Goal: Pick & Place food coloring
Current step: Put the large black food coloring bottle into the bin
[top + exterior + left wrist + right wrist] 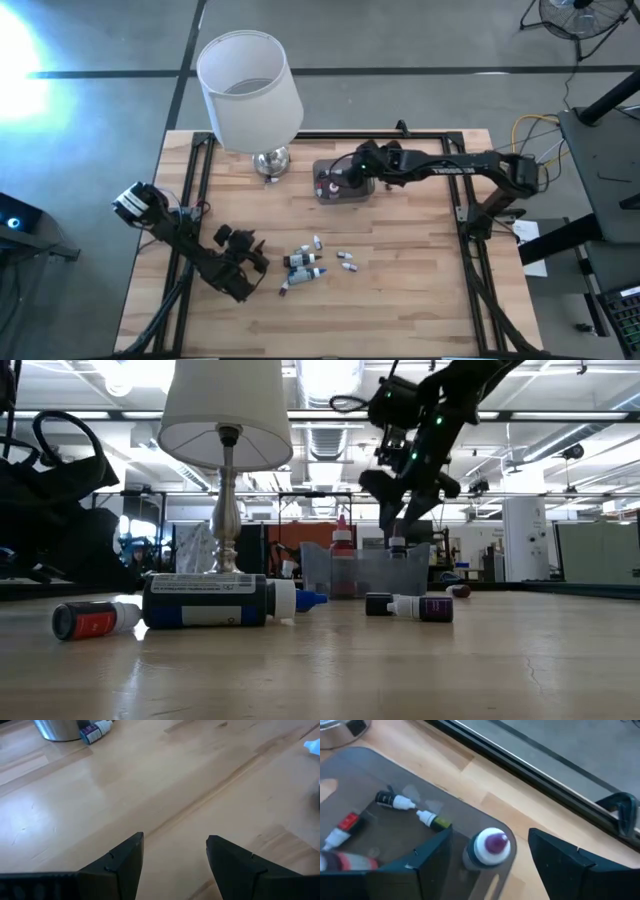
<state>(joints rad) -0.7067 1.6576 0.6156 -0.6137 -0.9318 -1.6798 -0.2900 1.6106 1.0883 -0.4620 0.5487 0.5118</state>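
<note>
Tiny food coloring bottles (308, 265) scattered mid-table.

Grey concrete floor (400, 40) with dark seam lines around the light wood table (400, 310). Bright glare at the left edge. A standing fan (575, 15) sits at top right. Beyond the table: open ceiling with ducts (330, 435), strip lights, a white cabinet (525, 540). My dark left arm is on the left.

- Bright, even daylight covers my table (400, 300) from above; a strong white glare burns out the floor (25, 60) at the upper left corner.
- At table height, ceiling lights (130, 372) bloom behind the lamp (226, 410), and my arm reads as a dark silhouette.
- Near bottles (205, 601) look soft.
</note>
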